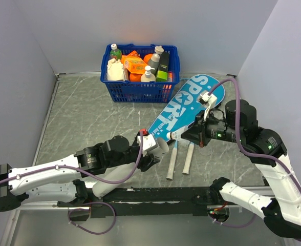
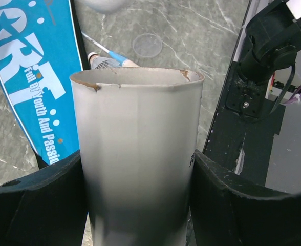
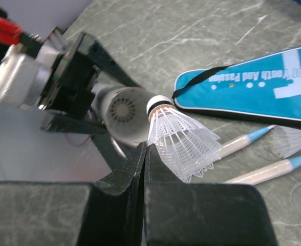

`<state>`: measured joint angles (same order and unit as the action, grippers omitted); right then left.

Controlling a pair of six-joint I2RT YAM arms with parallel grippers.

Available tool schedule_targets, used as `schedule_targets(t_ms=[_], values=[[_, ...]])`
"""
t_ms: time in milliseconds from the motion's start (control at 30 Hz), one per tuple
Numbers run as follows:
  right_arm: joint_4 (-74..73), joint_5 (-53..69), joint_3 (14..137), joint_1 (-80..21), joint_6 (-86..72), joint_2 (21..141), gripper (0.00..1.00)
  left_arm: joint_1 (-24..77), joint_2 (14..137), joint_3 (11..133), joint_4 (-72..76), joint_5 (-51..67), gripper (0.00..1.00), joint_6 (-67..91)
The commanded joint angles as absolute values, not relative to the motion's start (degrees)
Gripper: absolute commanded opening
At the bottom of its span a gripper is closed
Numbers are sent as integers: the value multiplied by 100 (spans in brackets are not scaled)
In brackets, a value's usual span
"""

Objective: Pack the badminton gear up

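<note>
Shuttlecock [image 3: 178,138] held at the mouth of the tube [image 2: 137,113]
The right gripper [image 3: 144,148] has its fingers pressed together on the feather skirt, with the cork pointing at the tube's open end, close beside it. The left gripper [image 2: 137,169] clamps the tube from both sides. There are two shuttlecocks, the second shuttlecock [image 3: 289,139] lying between the two rackets [image 1: 171,164], one tube and one teal case [image 1: 191,105].

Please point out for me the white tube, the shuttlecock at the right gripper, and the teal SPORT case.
white tube [image 2: 137,154], left wrist view, on its front wall.
shuttlecock [image 3: 181,141], right wrist view, on its feather skirt.
teal case [image 1: 191,105], top external view, on its printed face.
</note>
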<state>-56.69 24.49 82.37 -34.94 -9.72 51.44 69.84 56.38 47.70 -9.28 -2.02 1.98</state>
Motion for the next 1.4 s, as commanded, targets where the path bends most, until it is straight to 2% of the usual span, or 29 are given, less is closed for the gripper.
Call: schedule_targets(t_ms=[0, 600, 967, 1367], values=[[-6257, 2926, 8613, -3542, -695, 5177, 0, 7058, 5704, 4816, -1582, -378, 1, -378], [-5977, 3252, 8526, -4034, -694, 5800, 0, 7172, 5432, 4852, -1565, -369, 1, -316], [-4406, 4428, 7578, -4096, -992, 6222, 0, 7242, 5318, 4904, -1485, -106, 2, -237], [-3314, 4588, 6786, -4702, -1626, 6714, 0, 7260, 4975, 4878, -1318, -88, 2, -193]])
